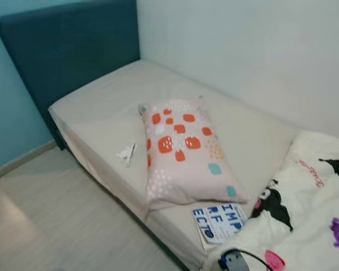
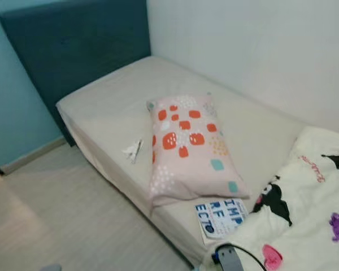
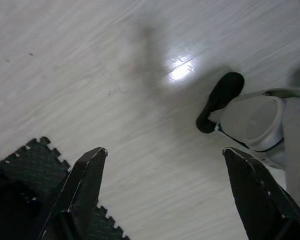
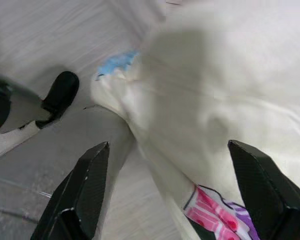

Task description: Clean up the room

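Observation:
A bed with a cream sheet [image 1: 101,107] stands against the wall, with a dark teal headboard [image 1: 68,51]. On it lie a pink pillow with orange patches [image 1: 183,149], a small white crumpled scrap [image 1: 127,153], a blue-lettered book [image 1: 219,221] near the front edge, and a white cartoon-print blanket [image 1: 311,214] at the right. My left gripper [image 3: 165,192] hangs open over the pale floor. My right gripper [image 4: 170,192] is open beside the blanket's hanging edge [image 4: 215,110], holding nothing.
A grey part of my own arm with a black cable [image 1: 234,259] shows in front of the blanket's near edge. Pale wood floor [image 1: 51,220] runs along the bed's left side. A black foam mat [image 3: 25,165] and my own foot [image 3: 220,100] show in the left wrist view.

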Tool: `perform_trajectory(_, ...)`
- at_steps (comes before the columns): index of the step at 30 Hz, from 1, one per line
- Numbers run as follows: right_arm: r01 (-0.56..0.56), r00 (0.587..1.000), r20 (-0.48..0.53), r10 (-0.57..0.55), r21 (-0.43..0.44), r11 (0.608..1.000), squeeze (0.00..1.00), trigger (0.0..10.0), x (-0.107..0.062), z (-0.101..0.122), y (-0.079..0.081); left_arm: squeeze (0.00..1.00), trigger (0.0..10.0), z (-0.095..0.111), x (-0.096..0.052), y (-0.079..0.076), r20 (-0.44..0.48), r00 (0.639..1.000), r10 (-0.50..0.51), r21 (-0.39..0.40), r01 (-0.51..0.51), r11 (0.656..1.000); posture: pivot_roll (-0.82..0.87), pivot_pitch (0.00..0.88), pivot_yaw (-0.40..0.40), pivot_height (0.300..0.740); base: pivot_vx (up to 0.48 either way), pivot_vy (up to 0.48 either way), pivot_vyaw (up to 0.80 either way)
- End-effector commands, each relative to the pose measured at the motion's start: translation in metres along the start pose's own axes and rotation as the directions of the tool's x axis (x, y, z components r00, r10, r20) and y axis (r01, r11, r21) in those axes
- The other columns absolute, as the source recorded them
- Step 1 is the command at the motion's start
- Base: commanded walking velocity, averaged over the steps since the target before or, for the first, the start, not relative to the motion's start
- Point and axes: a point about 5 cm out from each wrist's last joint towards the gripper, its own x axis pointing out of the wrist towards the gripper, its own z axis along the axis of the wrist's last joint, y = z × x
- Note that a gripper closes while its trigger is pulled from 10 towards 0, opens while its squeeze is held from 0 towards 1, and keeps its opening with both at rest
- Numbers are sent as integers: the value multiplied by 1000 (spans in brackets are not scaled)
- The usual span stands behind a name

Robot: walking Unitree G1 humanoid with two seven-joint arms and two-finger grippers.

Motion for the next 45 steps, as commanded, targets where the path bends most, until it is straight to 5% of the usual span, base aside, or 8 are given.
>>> perform_trajectory(1, -11, 1000, -25, 11, -17, 1000, 0, 10000, -1, -7, 2, 0, 10000, -5, 0, -4, -20, 1000, -2, 11, 2, 1000, -126, 114, -57, 740, 0, 0, 731)
perform_trajectory(36, -43, 999, -33, 41, -58, 997, 0, 10000, -1, -7, 3, 0, 10000, -4, -1, -1, 4, 999, -48, -42, 48, 998, -113, 109, -95, 740, 0, 0, 729)
perform_trajectory(45, -35, 999, -27, 34, -51, 998, 0, 10000, 1, 2, 3, 0, 10000, -3, -1, -1, 9, 998, -55, -33, 56, 998, -114, 106, -91, 740, 449, 0, 0)
